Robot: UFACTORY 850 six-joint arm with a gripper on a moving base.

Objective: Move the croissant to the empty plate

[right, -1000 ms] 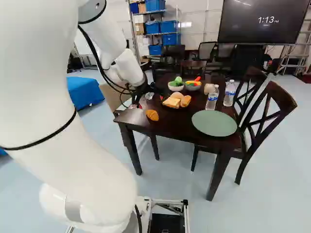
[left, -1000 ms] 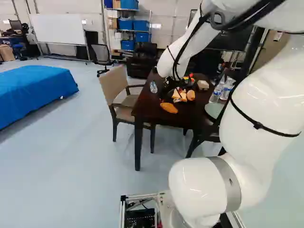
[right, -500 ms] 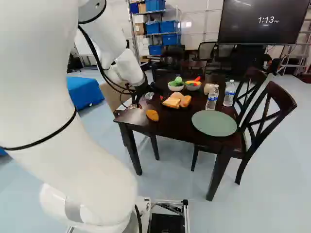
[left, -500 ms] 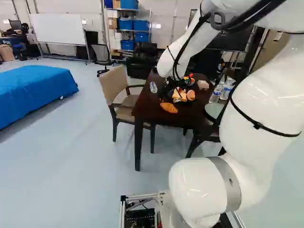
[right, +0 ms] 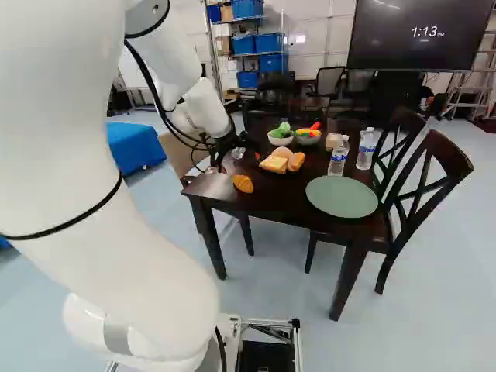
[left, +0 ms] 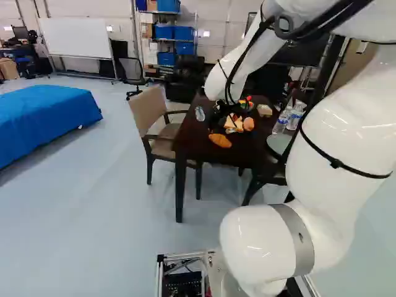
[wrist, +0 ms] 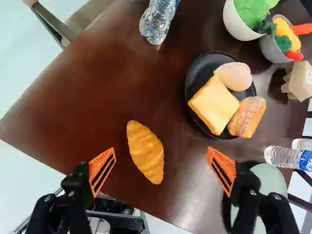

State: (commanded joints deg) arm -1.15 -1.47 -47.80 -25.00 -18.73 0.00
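Dark wooden table (right: 271,203) on a pale floor; a blue-covered surface (left: 49,117) lies at 9 o'clock from it in the left base view, and a wall screen (right: 411,35) hangs beyond it between 1 and 2 o'clock in the right base view. For the wrist view, 12 o'clock is straight ahead of the gripper (right: 239,161).

The croissant (wrist: 146,155) rests on the tabletop, its long axis running from 11 to 5 o'clock. Seen along the gripper (wrist: 161,150), it lies between the two fingers, nearer the one at 9 o'clock. The jaws stand wide apart, with orange pads facing each other across a gap; neither pad touches the croissant.

The green plate (right: 341,197), bare, is at 3 o'clock from the croissant in the right base view; in the wrist view one finger partly covers it. The black plate (wrist: 197,75), at 2 o'clock from the croissant, carries a bread slice (wrist: 213,105) and two rolls. A clear bottle (wrist: 158,22) is at 12 o'clock from the croissant. Beyond the black plate are a white bowl (wrist: 236,24) and a grey bowl (wrist: 273,51). Two upright bottles stand at 12 and 1 o'clock from the green plate.
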